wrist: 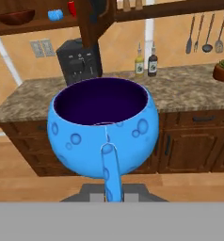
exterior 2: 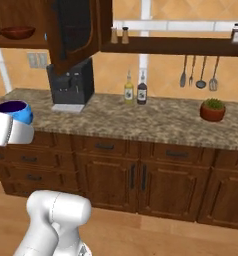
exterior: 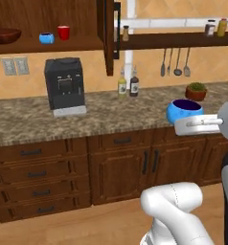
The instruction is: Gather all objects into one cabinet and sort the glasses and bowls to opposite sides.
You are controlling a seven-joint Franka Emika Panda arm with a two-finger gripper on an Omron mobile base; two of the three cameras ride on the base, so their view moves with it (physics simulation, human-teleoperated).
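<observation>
My gripper (exterior: 185,122) is shut on the handle of a bright-blue cup (exterior: 184,110), holding it upright in the air in front of the counter's edge. The hand view has this cup (wrist: 104,126) close up, dark inside, handle toward me. High at the left, the dark wooden cabinet (exterior: 49,45) stands open, its door (exterior: 108,38) swung out. Its shelf holds a brown wooden bowl (exterior: 5,34) at the left, then a second blue cup (exterior: 46,38) and a red cup (exterior: 63,32). The held cup (exterior 2: 13,111) is far right of and below that shelf.
A black coffee machine (exterior: 64,85) stands on the granite counter (exterior: 111,115) under the cabinet. Two bottles (exterior: 128,85) stand at the wall and a potted plant (exterior: 196,91) to the right. Utensils (exterior: 176,62) hang below a thin shelf (exterior: 173,40) carrying shakers.
</observation>
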